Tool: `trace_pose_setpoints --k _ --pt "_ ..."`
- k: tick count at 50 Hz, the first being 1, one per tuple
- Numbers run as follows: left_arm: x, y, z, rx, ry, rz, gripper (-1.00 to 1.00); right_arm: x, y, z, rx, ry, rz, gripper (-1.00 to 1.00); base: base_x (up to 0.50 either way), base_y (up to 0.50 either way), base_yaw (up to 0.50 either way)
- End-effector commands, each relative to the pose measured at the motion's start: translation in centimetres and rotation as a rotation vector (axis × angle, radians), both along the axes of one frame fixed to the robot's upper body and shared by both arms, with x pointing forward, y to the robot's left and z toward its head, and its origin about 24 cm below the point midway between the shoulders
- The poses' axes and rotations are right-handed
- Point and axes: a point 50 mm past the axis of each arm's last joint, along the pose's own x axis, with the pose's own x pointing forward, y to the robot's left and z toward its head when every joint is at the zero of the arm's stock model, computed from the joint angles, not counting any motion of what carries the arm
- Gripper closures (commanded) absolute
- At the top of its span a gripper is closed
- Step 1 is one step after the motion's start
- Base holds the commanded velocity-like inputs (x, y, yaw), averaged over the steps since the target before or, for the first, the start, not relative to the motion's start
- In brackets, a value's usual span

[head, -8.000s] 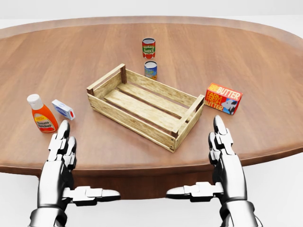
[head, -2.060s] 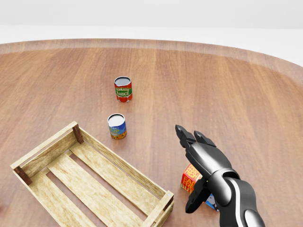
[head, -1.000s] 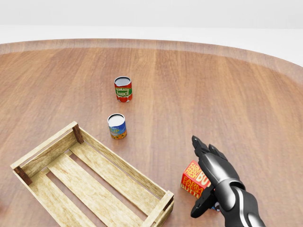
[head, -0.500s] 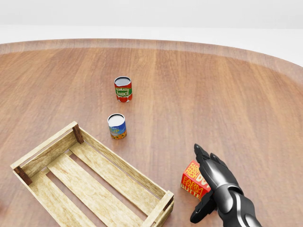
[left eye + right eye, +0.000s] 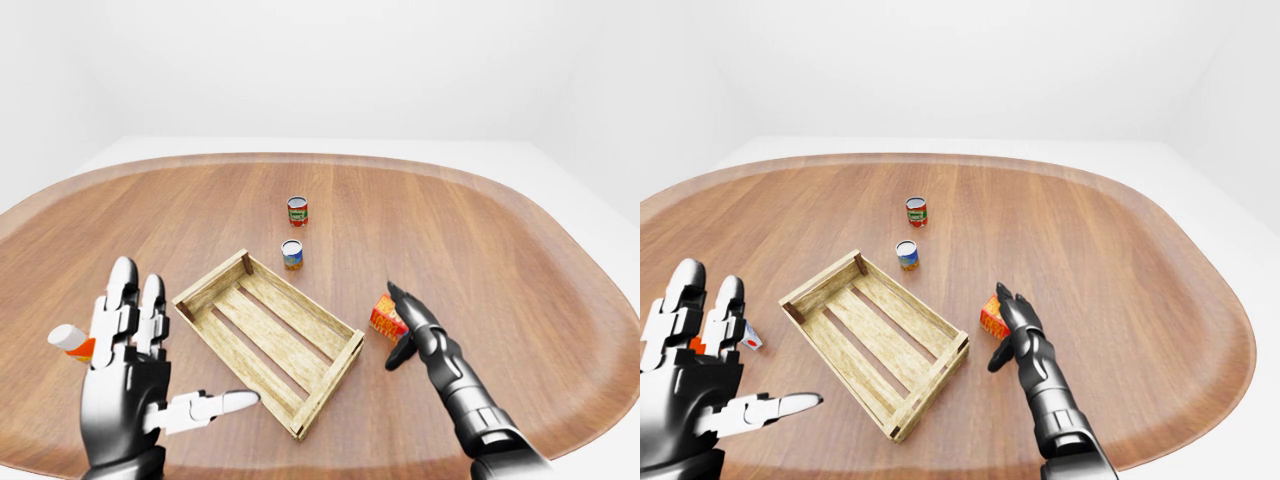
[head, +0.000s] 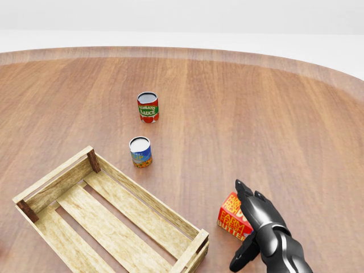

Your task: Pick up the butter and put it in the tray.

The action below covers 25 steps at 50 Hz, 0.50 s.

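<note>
The butter [image 6: 230, 216] is a red and orange box lying on the wooden table [image 5: 500, 215], just right of the crate's near right corner. My right hand [image 6: 244, 230] is open: its fingers [image 6: 257, 206] lie over the box's right end and the thumb [image 6: 239, 262] sticks out below it, not closed round it. That hand hides the box's right side. The tray is a slatted wooden crate [image 5: 268, 340], with nothing in it. In the left-eye view my left hand [image 5: 150, 375] stays open and raised at the lower left, far from the butter.
A red tomato sauce can [image 6: 148, 107] and a blue can [image 6: 140, 151] stand above the crate. A ketchup bottle [image 5: 69, 343] shows behind my left hand, and a small white and blue box [image 5: 753, 340] lies near it. Bare table spreads to the right of the butter.
Since eight seconds ago the camera has moved in toward the table's right part. In the last second my right hand has slid down the head view, uncovering more of the butter's top.
</note>
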Motion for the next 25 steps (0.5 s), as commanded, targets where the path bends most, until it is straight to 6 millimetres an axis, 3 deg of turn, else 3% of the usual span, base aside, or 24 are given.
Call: trace_pose_setpoints --k 1,25 --pt "0.1 0.0 -0.1 0.000 0.004 0.001 -1.00 -0.3 -0.3 -0.9 0.002 0.042 -0.019 -1.00 0.00 0.00 0.00" --pt "0.2 0.0 -0.1 0.000 0.004 0.002 -1.00 -1.7 0.0 -3.2 -0.029 0.178 0.013 -1.00 0.00 0.00 0.00"
